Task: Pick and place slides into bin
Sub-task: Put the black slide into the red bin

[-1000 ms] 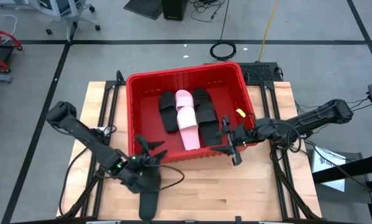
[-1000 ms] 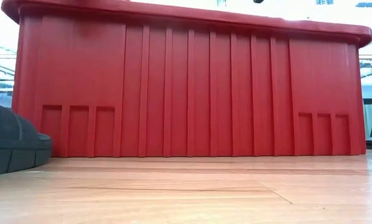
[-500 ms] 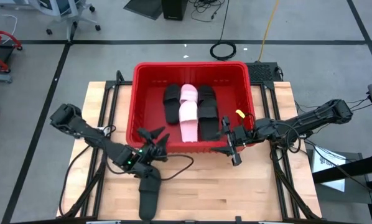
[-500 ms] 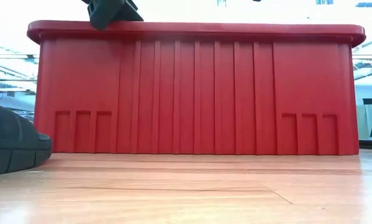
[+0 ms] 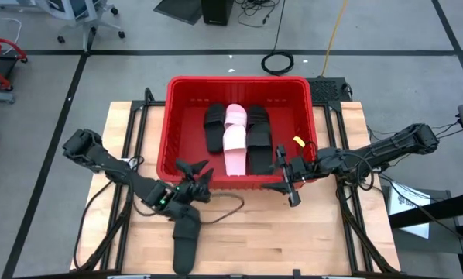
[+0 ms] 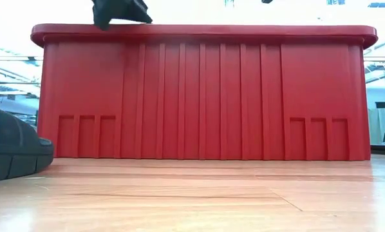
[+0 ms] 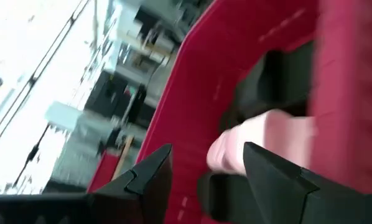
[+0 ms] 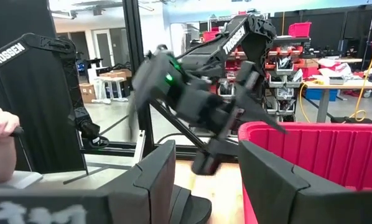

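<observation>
Left arm link (image 8: 232, 38), seen from the right wrist view: "TROSSEN" in white capitals along the dark link above the red bin (image 8: 310, 152).
Another black arm's link in front of the dark upright panel (image 8: 18, 93), same view: "TROSSEN" in white capitals, slanted.
Right wrist housing, near edge of that view: white marks, cut off, unreadable.
High, low, left wrist views: no legible text.

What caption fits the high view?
Five slides lie in the red bin; one black slide remains on the table.
</observation>
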Controlling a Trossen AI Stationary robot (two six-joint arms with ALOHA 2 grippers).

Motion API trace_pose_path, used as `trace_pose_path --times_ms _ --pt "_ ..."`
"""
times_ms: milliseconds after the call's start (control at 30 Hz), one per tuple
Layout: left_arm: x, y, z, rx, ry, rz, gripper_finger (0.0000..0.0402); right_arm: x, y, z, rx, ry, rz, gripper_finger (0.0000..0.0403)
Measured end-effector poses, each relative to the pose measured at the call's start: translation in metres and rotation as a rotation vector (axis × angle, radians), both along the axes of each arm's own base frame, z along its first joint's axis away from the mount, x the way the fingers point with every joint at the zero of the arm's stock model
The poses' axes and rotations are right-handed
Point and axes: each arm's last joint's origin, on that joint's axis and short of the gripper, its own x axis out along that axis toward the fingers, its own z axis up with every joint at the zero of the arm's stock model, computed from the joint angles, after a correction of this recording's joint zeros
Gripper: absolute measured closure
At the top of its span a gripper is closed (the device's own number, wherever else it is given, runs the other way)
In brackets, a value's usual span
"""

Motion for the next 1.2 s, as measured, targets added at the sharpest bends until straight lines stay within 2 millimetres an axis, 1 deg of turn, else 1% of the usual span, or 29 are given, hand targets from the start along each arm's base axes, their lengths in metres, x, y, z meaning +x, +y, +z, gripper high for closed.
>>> trace_pose_path --times_ms 100,267,433,600,700,767,933,1033,1133,1200 --pt "-0.004 -0.018 0.010 -0.001 -0.034 -0.077 0.0197 0.000 0.001 0.000 -0.001 0.004 0.003 0.0238" --pt "-0.018 -0.043 0.029 -0.016 -0.106 -0.176 0.0197 -0.001 0.002 0.000 -0.002 0.003 0.009 0.0238" --pt "-0.039 -0.067 0.035 -0.033 -0.106 -0.306 0.0197 -0.001 0.002 0.001 0.001 -0.005 0.009 0.0238" --pt "-0.057 -0.090 0.033 -0.064 -0.075 -0.465 0.0197 -0.001 0.003 0.001 0.003 -0.012 0.014 0.0238" --pt "-0.066 -0.103 0.032 -0.143 -0.038 -0.637 0.0197 -0.001 0.003 0.003 0.007 -0.025 0.015 0.0238" --pt "-0.072 -0.110 0.031 -0.201 -0.029 -0.715 0.0197 -0.001 0.003 0.003 0.007 -0.026 0.015 0.0238" --pt "-0.079 -0.119 0.028 -0.433 -0.037 -0.805 0.0197 -0.002 0.006 0.003 0.007 -0.027 0.024 0.0238" --pt "-0.081 -0.124 0.025 -0.618 -0.010 -0.874 0.0197 -0.002 0.007 0.003 0.008 -0.027 0.029 0.0238" --pt "-0.079 -0.128 0.019 -0.805 0.009 -0.873 0.0197 -0.003 0.009 0.003 0.024 -0.023 0.039 0.0238" --pt "-0.078 -0.130 0.011 -0.866 0.034 -0.846 0.0197 -0.003 0.011 0.003 0.033 -0.020 0.048 0.0238"
